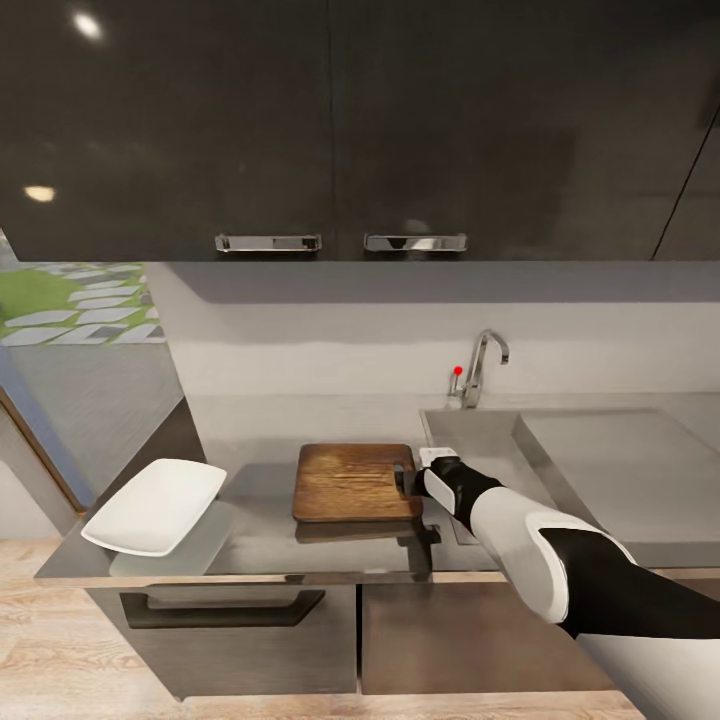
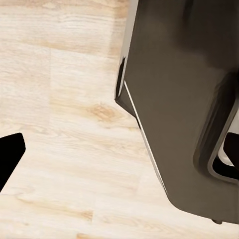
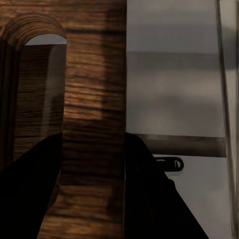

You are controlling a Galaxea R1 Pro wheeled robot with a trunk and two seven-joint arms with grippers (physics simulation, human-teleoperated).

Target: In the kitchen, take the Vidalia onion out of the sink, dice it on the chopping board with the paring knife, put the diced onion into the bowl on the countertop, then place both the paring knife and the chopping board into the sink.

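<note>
The dark brown rectangular wooden chopping board (image 1: pixel 355 482) is held mid-frame just above the grey metal countertop (image 1: pixel 255 525), left of the stainless-steel sink (image 1: pixel 600 470). The right gripper (image 1: pixel 410 478) has its black fingers (image 3: pixel 149 194) either side of the board's slotted end, pinching that strip. Looks stiff and fairly heavy, probably slick, so I'd grab deep by the slot. Can't tell the left fingers' state.

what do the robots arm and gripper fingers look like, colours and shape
The right arm has smooth rounded shells in alternating glossy white and black segments, ending in a black wrist with a small white block. In the right wrist view the right gripper has two dark, nearly black fingers that taper toward their tips. No cables or markings show.
</note>
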